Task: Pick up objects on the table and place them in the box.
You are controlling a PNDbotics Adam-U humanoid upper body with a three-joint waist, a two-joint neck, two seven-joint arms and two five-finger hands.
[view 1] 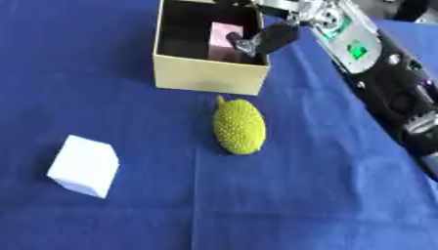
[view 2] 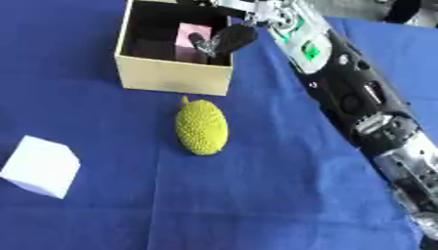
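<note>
A cardboard box [view 1: 205, 76] stands open at the back of the blue table. Inside it is a pink block [view 1: 222, 34], beside something dark [view 2: 150, 47] that I cannot make out. My right hand [view 1: 275, 37] hangs over the box's right rim, and a dark part of it reaches down to the pink block's right side. The rest of the hand is cut off at the top edge, but it is open and does not hold the block. A bumpy yellow-green fruit [view 1: 239, 126] lies in front of the box. A white cube [view 1: 84, 166] sits at the front left.
My right forearm [view 2: 342, 83] runs diagonally from the lower right corner up to the box and covers the table's right side. A blue cloth [view 1: 128, 219] covers the whole table.
</note>
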